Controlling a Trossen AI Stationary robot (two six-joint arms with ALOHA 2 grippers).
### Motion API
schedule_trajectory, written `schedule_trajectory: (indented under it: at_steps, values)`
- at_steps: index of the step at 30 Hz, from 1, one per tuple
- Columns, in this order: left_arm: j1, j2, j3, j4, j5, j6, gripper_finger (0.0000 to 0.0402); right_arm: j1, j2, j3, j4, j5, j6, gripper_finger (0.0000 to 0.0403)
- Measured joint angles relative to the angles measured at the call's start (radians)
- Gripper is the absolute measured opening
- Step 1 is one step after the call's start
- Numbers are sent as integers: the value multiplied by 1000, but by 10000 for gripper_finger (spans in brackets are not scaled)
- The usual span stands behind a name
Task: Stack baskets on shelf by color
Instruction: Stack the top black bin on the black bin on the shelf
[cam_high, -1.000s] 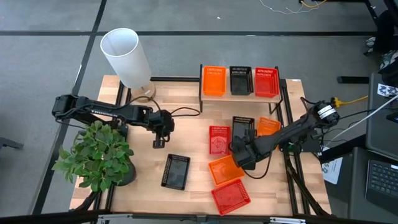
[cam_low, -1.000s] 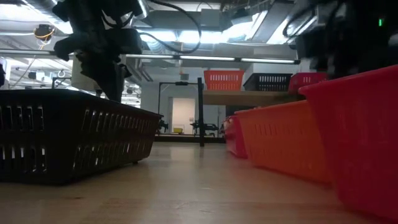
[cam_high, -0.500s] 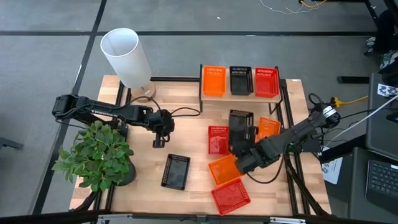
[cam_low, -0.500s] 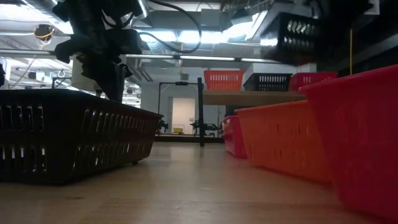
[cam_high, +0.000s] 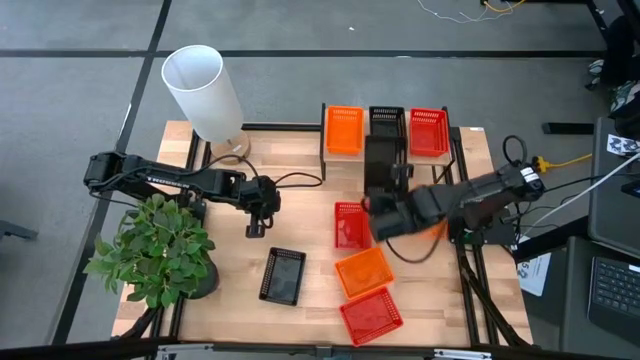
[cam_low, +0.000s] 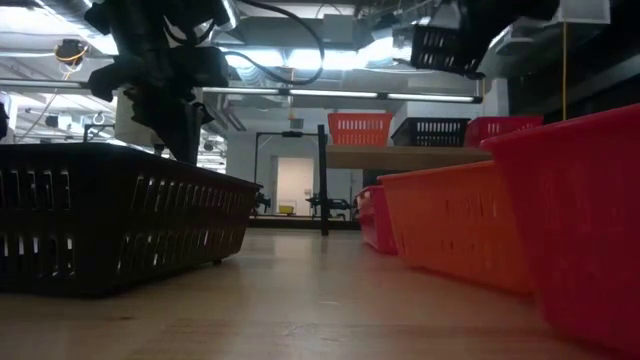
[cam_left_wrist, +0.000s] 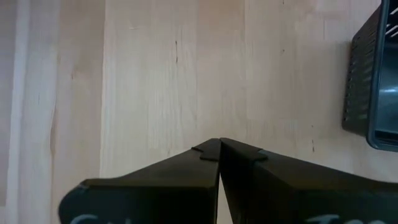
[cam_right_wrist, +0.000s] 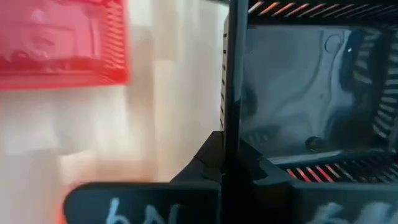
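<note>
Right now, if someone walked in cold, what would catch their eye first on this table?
Probably the black basket held up off the table by the right gripper, just in front of the shelf, where one orange, one black and one red basket sit. Next, the big white cylinder at the back left corner.

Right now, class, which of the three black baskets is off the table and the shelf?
The black basket gripped by the right gripper, carried in the air near the shelf.
</note>
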Motion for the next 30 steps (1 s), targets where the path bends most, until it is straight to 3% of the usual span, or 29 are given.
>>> schedule_trajectory:
  at_steps: [11, 19, 30]
  values:
    - [1, -1, -63, 4, -3, 1, 0, -234, -152, 1, 52, -66, -178, 0]
    - [1, 0, -117, 148, -2, 2, 0, -417, -222, 1, 268, -284, -428, 0]
    - [2, 0, -117, 232, -2, 3, 0, -658, -169, 1, 277, -483, -559, 0]
